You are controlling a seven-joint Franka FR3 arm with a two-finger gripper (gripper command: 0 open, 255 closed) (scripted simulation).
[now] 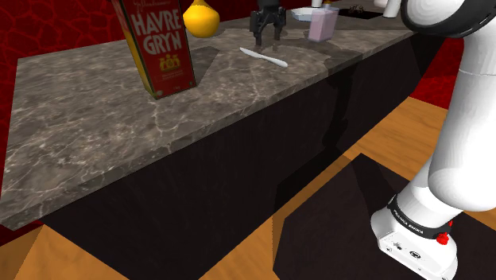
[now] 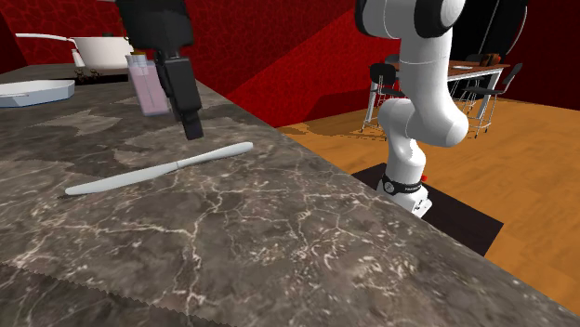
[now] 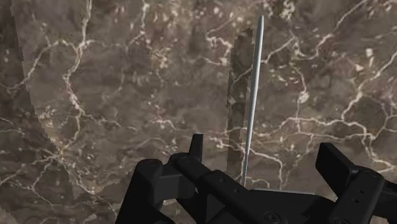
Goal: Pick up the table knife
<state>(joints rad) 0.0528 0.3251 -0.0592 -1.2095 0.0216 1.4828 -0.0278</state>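
Jaws spread apart over the knife (image 1: 264, 56), upper centre of the shoulder view; standing on its long edge on the tabletop (image 1: 95, 103), it may skid aside as they close.

Shoulder view high beside stand (image 1: 334, 215); second low across shared counter (image 2: 279, 241); wrist seemingly overhead.

Seemingly behind gripper (image 3: 266, 153): table knife (image 3: 253, 95) end
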